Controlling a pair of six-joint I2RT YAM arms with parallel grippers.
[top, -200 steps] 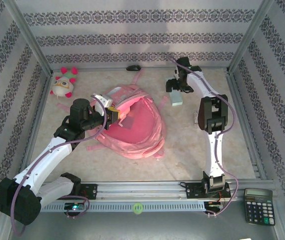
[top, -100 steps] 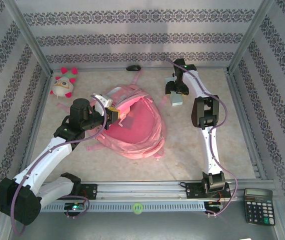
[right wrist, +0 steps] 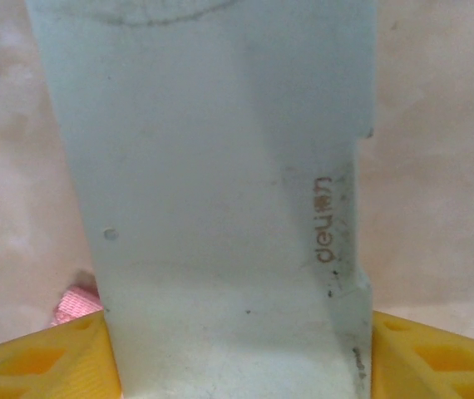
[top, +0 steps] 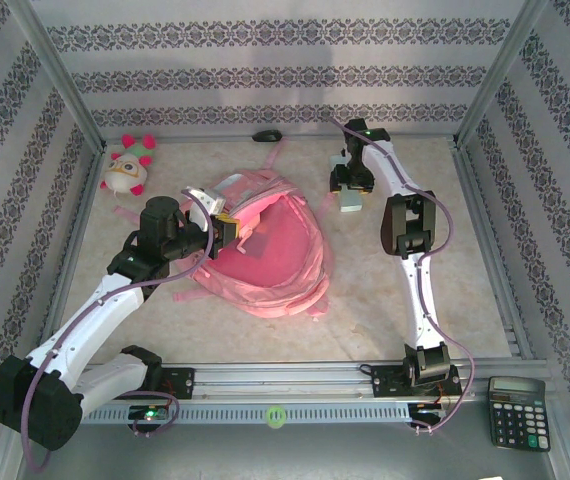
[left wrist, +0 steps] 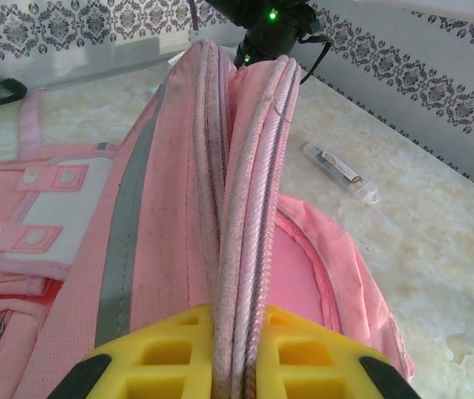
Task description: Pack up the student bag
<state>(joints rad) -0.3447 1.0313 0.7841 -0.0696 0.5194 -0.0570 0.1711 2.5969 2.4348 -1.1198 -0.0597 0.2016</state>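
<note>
While the student bag (top: 270, 255) lies flat on the table (top: 415, 290) just left of centre in the overhead view, its main compartment is seen gaping, with darker pink lining exposed. The bag's upper left rim is pinched by the left gripper (top: 227, 230). From the left wrist, the yellow fingers (left wrist: 162, 357) are seen drawn nearly together at the bottom of the frame, with the piped edge of the bag (left wrist: 237, 208) clamped between them and running up the middle. A small clear tube (left wrist: 341, 170) lies on the table at the right of that view.

Upper right of centre in the overhead view, the right gripper (top: 350, 188) is lowered over a pale box (top: 353, 204) lying just beside the bag. From the right wrist, the pale box (right wrist: 220, 166) is flanked by yellow fingers (right wrist: 37, 362) at the lower corners, close against its sides; whether it is actually gripped cannot be told.

A plush toy (top: 128, 165) sits in the upper left, a black object (top: 266, 135) by the far wall, and a calculator (top: 517, 412) at the lower right.
</note>
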